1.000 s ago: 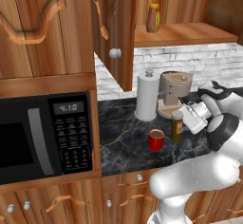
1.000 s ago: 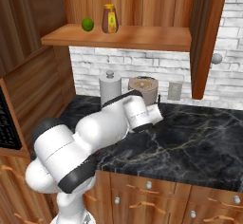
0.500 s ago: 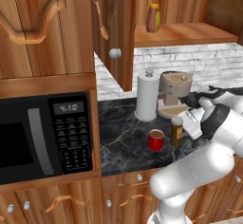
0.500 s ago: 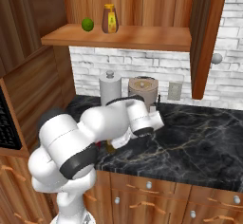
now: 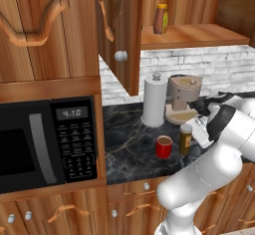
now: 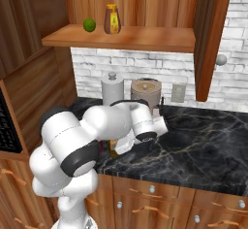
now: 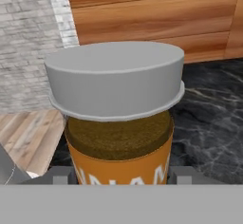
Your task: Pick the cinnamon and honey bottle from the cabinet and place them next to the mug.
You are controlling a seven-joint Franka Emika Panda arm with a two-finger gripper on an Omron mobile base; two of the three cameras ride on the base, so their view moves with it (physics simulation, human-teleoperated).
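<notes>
Cinnamon (image 7: pixel 116 118): jar base cut off at hand view's bottom edge; label lettering partly cut. Gripper (image 5: pixel 195 129): fingertips visible on each side of jar; closed around it. Right base view: arm hides most of the jar.

Inspector: Obstructions on the counter (image 5: pixel 127 144)?

Officer: Mug (image 5: pixel 163 147) stands just beside the cinnamon (image 5: pixel 186 139), at its nine o'clock; paper-towel roll (image 5: pixel 155 101) and coffee machine (image 5: pixel 182 99) crowd twelve o'clock. Dark marble lies bare toward the microwave (image 5: pixel 47 142).

Glossy white arm (image 6: pixel 72 140) of rounded, bulbous segments, with dark grey bands at the joints and a white wrist block.
</notes>
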